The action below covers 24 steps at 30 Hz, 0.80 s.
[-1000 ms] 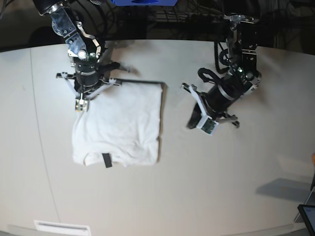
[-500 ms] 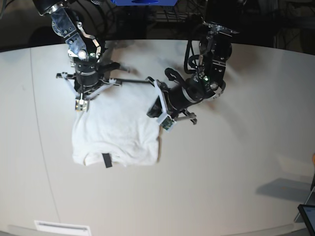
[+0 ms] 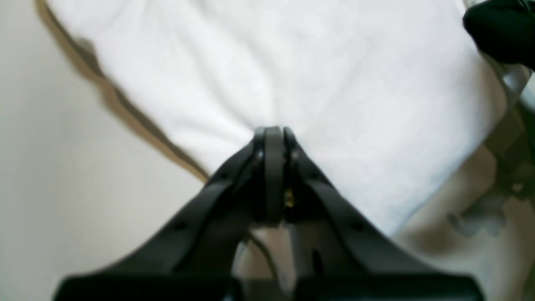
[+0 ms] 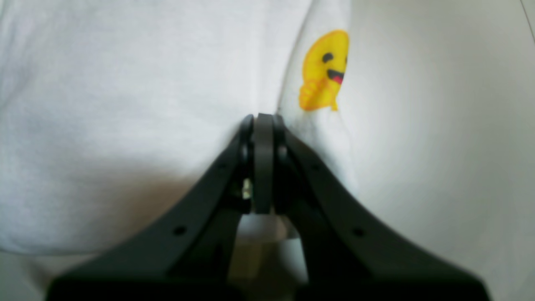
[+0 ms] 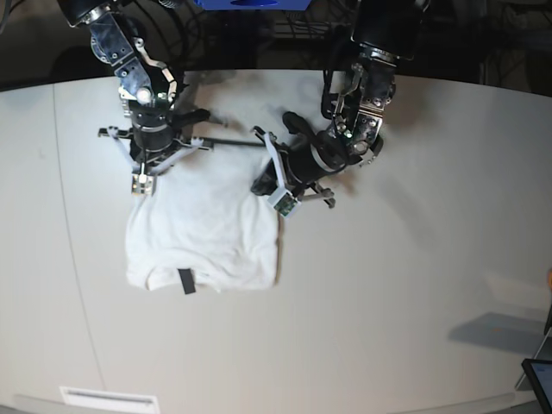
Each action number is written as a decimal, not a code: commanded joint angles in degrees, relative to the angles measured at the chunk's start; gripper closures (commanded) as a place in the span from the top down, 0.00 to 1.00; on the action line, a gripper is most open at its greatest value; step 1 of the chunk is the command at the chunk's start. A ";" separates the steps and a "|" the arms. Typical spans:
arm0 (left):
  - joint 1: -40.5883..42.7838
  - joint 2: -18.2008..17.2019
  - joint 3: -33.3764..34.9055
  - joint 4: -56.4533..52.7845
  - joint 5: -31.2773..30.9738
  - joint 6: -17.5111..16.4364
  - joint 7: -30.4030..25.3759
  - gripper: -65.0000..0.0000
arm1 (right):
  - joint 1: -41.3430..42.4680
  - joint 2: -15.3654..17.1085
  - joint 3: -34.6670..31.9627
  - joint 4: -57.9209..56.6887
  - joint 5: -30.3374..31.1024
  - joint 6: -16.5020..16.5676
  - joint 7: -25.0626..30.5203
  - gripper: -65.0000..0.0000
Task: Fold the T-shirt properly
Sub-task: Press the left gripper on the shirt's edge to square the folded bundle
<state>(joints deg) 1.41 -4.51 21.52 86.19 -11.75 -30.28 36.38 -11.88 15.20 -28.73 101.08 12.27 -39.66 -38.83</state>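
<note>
Base view, table: a broad pale tabletop [image 5: 388,302] with a curved far edge fills nearly the whole view; a thin seam line runs down its near-left part.
Background: dark space beyond the far edge, with cables and a blue object [image 5: 250,4] at the top.
T-shirt: the T-shirt [image 5: 203,224] lies folded, plain white side up, on the table's left half, its small black neck tag [image 5: 186,281] at the near edge.
Right arm: the right gripper [image 5: 145,172] sits at the shirt's far-left corner, jaws clenched together over the fabric beside a yellow smiley print [image 4: 324,71].
Left arm: the left gripper [image 5: 266,181] is at the shirt's far-right edge, jaws pressed together over white cloth.
Corners: a white label [image 5: 109,399] at near left, a dark screen [image 5: 542,379] at near right.
</note>
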 commanded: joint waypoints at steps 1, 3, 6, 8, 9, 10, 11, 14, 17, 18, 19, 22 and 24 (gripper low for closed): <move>0.83 -0.45 0.94 0.18 3.09 0.00 3.66 0.00 | -1.26 0.49 0.03 -0.11 2.28 -0.34 -3.68 0.00; 1.89 -1.42 1.21 1.06 3.00 0.00 3.75 0.00 | -1.62 0.58 0.03 0.07 2.36 -0.34 -3.68 0.00; 3.38 -1.95 1.30 2.91 3.00 0.00 3.84 0.00 | -2.76 0.58 -0.06 0.07 2.36 -0.34 -3.59 0.00; 4.61 -2.04 1.30 4.22 3.09 0.00 3.93 0.00 | -3.29 0.67 -0.06 0.15 2.36 -0.34 -3.59 0.00; 5.23 -2.04 1.30 4.84 3.09 0.00 4.63 0.00 | -3.46 0.67 -0.06 0.15 2.36 -0.34 -3.59 0.00; 5.49 -2.12 1.30 5.28 3.09 0.00 5.33 0.00 | -3.90 0.67 -0.06 0.15 2.36 -0.34 -3.59 0.00; 5.93 -2.83 1.30 5.72 3.09 0.00 6.04 0.00 | -4.52 0.67 -0.06 0.15 2.36 -0.34 -3.59 0.00; 6.72 -4.23 2.00 7.13 3.09 0.08 5.95 0.00 | -5.84 0.58 -0.06 1.74 2.36 -0.34 -3.59 0.00; 6.72 -5.64 2.79 8.00 3.09 0.08 6.21 0.00 | -7.77 0.49 0.03 3.67 2.36 -0.34 -3.59 0.00; 6.72 -6.08 2.79 8.18 3.09 0.08 6.21 0.00 | -8.30 0.49 0.03 4.20 2.36 -0.34 -3.59 0.00; 6.72 -6.26 2.79 8.27 3.09 0.08 6.21 0.00 | -8.74 0.49 -0.06 4.46 2.36 -0.34 -3.59 0.00; 7.78 -6.61 2.17 8.80 3.09 0.08 6.21 0.00 | -9.53 0.58 -0.32 4.90 2.36 -0.34 -3.59 0.00; 8.74 -7.13 2.35 10.55 3.09 0.08 6.21 0.00 | -10.32 0.58 -0.32 5.08 2.36 -0.34 -3.59 0.00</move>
<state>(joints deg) 9.58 -10.85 23.97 96.68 -11.31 -30.26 38.35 -20.75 15.35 -28.64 106.52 11.16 -39.68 -36.80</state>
